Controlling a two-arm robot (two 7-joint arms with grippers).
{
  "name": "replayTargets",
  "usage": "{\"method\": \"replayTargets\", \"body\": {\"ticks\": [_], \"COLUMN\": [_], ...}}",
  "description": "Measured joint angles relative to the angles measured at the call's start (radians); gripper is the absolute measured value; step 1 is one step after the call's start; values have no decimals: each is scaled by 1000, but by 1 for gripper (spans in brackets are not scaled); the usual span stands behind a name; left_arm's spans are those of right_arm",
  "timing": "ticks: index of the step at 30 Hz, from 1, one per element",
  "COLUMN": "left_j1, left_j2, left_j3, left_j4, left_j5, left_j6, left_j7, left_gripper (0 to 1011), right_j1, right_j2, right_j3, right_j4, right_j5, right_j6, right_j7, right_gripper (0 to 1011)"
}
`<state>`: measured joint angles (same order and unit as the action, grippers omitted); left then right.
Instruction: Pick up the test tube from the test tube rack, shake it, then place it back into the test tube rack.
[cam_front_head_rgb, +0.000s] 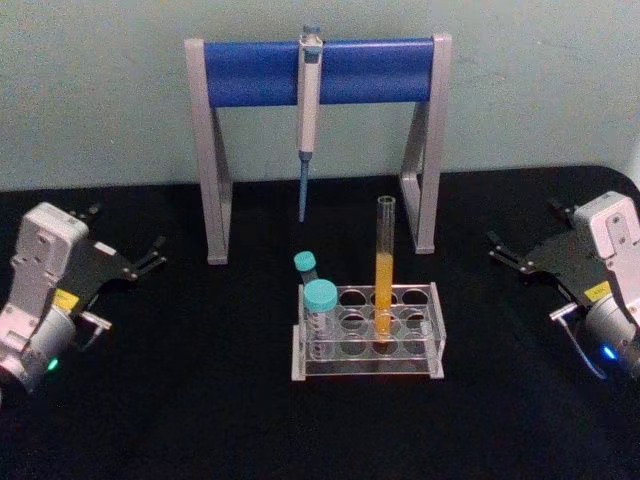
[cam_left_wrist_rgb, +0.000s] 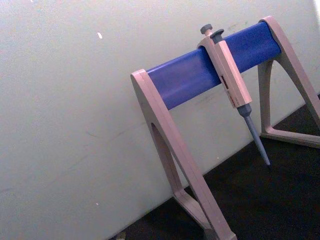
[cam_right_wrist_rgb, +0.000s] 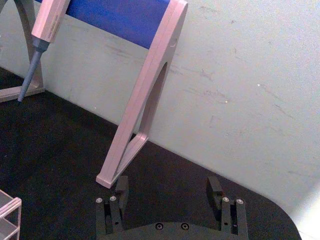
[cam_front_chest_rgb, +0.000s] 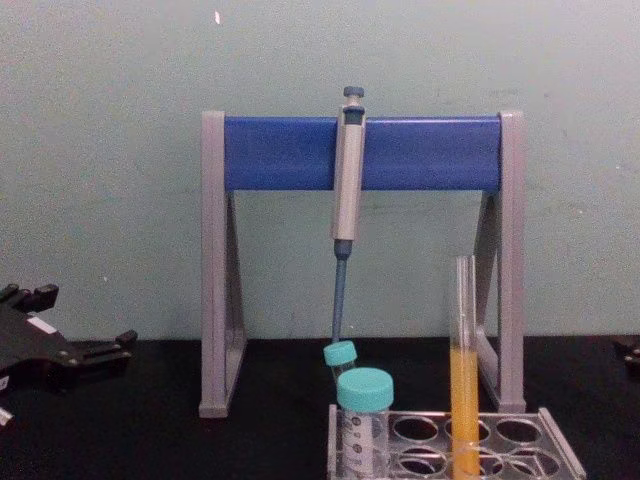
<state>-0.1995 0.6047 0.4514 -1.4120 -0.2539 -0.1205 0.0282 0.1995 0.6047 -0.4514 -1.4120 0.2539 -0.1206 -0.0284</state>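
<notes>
Nothing of the task is begun yet, so I judge the step in hand to be the first one, the reach for the test tube (cam_front_head_rgb: 384, 262). It stands upright in the rack (cam_front_head_rgb: 366, 368), a little right of the rack's middle. Its lower part is filled with orange-yellow liquid, and its open top rises well above everything else in the rack. The rack sits on the black table (cam_front_head_rgb: 200, 420), in front of the pipette stand (cam_front_head_rgb: 320, 70), where a pipette (cam_front_head_rgb: 308, 130) hangs from the blue bar. At the rack's left end stands a wide teal-capped tube (cam_front_head_rgb: 320, 305), with a small teal-capped vial (cam_front_head_rgb: 305, 264) just behind it; both are apart from the test tube.

My left end effector (cam_front_head_rgb: 128, 235) sits low at the table's left side, spread open and holding nothing. My right end effector (cam_front_head_rgb: 522, 226) sits at the right side, well apart from the rack, its fingers (cam_right_wrist_rgb: 216, 186) wide apart and empty.

The right one looks the nearer to me. The next move calls for bringing it across to the bare glass above the liquid, one finger on each side, and closing gently on the smooth tube. Then I should lift straight up so the round bottom clears its hole without dragging the rack. With no cap on, the shake will have to be small
</notes>
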Motion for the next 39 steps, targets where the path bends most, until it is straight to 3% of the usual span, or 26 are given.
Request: {"method": "replayTargets", "body": {"ticks": [39], "left_j1": [0], "left_j2": [0], "left_j3": [0], "left_j4": [0], "left_j5": [0], "left_j6": [0], "left_j7": [0], "left_gripper": [1001], "right_j1": [0], "right_j2": [0], "right_j3": [0], "right_j4": [0], "right_j5": [0], "right_j6": [0], "right_j7": [0], "right_gripper": [1000]}}
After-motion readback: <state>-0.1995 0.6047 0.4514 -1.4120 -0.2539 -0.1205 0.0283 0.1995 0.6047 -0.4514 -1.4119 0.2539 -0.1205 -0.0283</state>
